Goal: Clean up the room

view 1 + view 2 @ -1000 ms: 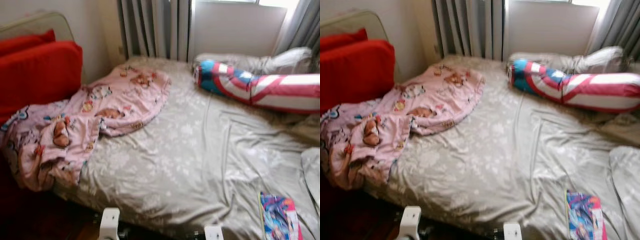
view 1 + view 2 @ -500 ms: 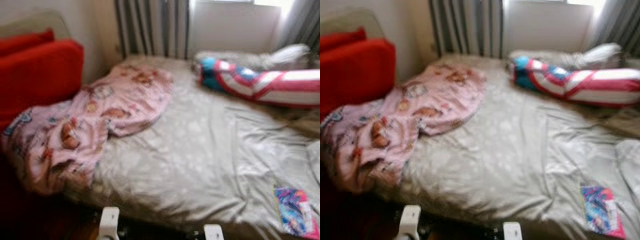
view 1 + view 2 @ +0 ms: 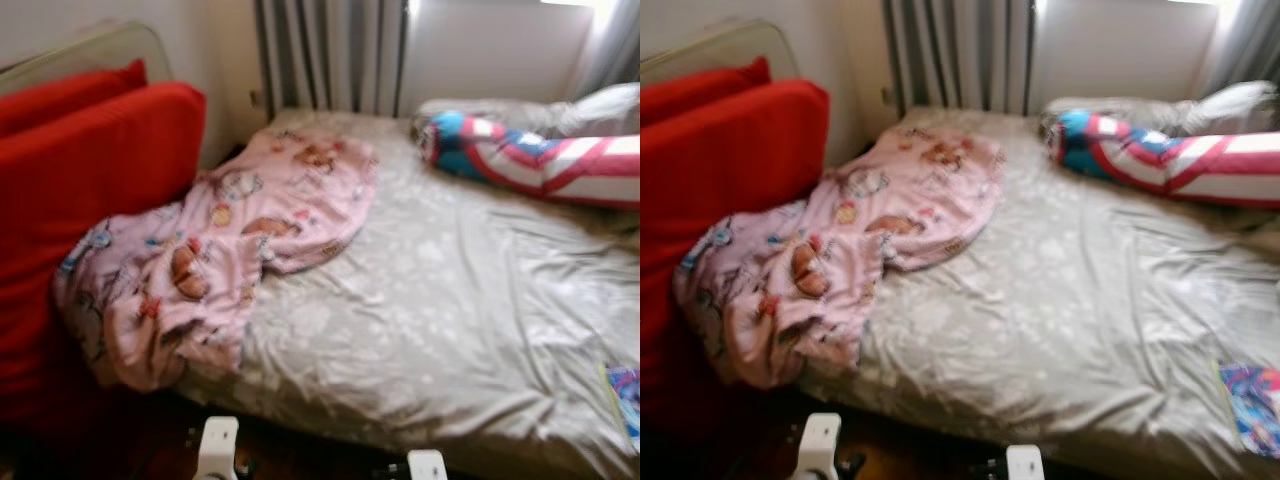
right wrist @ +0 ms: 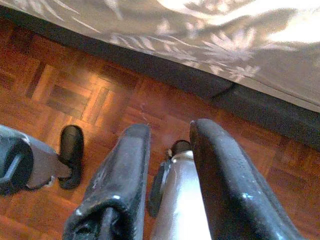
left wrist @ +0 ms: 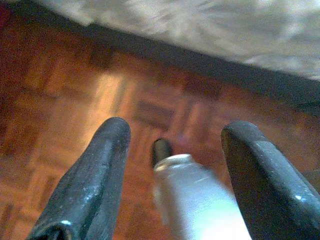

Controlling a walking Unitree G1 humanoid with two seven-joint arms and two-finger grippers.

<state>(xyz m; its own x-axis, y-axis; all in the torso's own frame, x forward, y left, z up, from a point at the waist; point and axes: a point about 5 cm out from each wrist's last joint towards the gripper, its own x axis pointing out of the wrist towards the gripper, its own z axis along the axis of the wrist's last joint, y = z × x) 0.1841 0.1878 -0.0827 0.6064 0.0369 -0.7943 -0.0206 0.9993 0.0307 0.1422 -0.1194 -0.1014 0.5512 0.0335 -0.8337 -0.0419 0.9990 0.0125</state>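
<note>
your left hand hangs wide open over the parquet floor, your right hand narrowly open beside the bed. on it: one pink blanket, one striped bolster, one book. two red cushions stand left.

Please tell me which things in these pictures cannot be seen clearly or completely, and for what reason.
- Colourful book: cut off by the right edge in both eye views; its cover is too blurred to read.
- Pink blanket: its lower end hangs over the bed edge into shadow.
- Striped bolster: its far end runs past the right edge.
- Red cushions: their lower part merges into darkness.
- Floor under the bed: hidden in shade in the wrist views.
</note>
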